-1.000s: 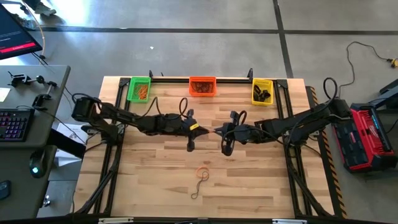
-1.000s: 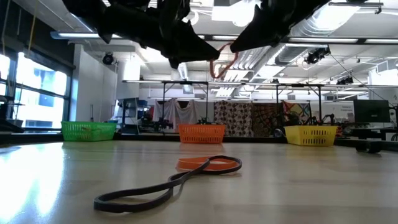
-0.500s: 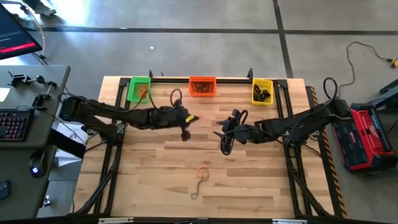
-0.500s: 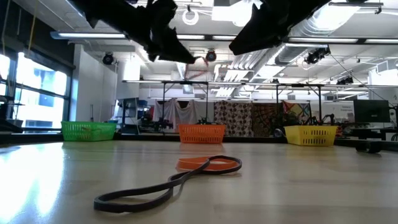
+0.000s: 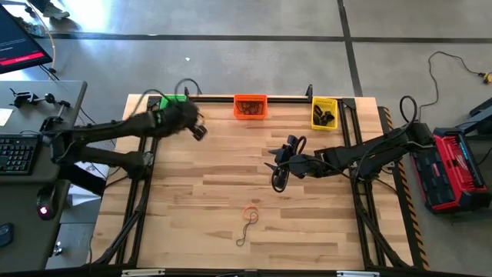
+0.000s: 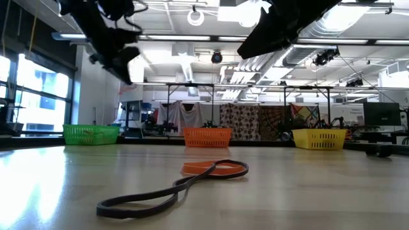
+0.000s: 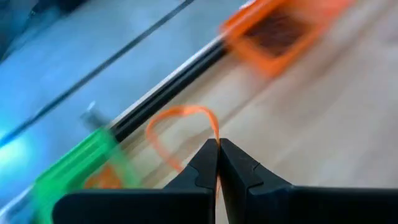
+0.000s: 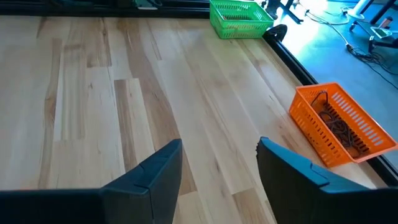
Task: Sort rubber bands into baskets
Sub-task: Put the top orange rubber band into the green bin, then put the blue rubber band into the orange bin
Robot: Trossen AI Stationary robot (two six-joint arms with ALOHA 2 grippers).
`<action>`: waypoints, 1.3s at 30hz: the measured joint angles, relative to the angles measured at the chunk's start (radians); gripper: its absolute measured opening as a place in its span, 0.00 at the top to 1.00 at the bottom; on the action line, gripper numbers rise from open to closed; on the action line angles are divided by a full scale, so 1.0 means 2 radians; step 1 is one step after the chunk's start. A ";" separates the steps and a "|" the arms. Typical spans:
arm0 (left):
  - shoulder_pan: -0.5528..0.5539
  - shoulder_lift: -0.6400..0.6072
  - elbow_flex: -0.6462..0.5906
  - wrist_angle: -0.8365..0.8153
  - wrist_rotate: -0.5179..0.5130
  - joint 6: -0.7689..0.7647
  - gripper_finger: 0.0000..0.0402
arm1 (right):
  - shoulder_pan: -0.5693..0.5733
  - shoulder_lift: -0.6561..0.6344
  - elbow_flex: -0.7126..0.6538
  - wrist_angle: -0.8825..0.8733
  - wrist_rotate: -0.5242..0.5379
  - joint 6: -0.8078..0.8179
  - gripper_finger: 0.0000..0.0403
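My left gripper (image 5: 198, 131) hangs over the table's far left part, beside the green basket (image 5: 163, 101), and is shut on an orange rubber band (image 7: 180, 124). The left arm covers part of the green basket. My right gripper (image 5: 274, 174) hangs open over the table's middle with nothing between its fingers (image 8: 217, 155). The orange basket (image 5: 250, 106) and the yellow basket (image 5: 324, 113) stand along the far edge with bands in them. An orange band (image 6: 214, 168) and a dark band (image 6: 147, 198) lie flat on the table near the front. My left gripper pinches the orange band between its two fingers at one point of the loop (image 7: 215, 134). The fingers slant downward. The rest of the loop stands out beyond the fingertips, lifted clear of the table.
A black rail (image 5: 284, 98) runs along the far edge behind the baskets. Bare wood (image 8: 93, 93) lies in front of my right gripper, as far as the green basket (image 8: 239, 17) and the orange basket (image 8: 342, 124). Desks and gear stand beyond the table's left and right sides.
My left gripper has swung from the table's middle toward the far left, up to the green basket, turning as it went. The orange band, a second ago between both grippers' tips, has gone with it. My right arm has stayed in place.
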 joint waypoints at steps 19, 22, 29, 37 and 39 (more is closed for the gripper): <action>0.269 0.099 0.015 -0.062 0.070 0.078 1.00 | 0.000 0.000 0.000 -0.003 -0.001 0.000 0.52; 0.279 0.129 0.025 -0.065 0.060 0.087 1.00 | 0.000 0.000 0.000 -0.006 -0.001 0.002 0.52; 0.284 0.189 0.037 -0.065 0.059 0.136 0.95 | 0.000 0.000 0.000 -0.013 -0.001 0.004 0.52; 0.284 0.204 0.037 -0.064 0.043 0.138 0.79 | 0.000 0.000 0.000 -0.018 -0.001 0.005 0.52; 0.284 0.203 0.037 -0.062 0.034 0.138 0.75 | 0.000 0.000 0.000 -0.018 -0.001 0.004 0.52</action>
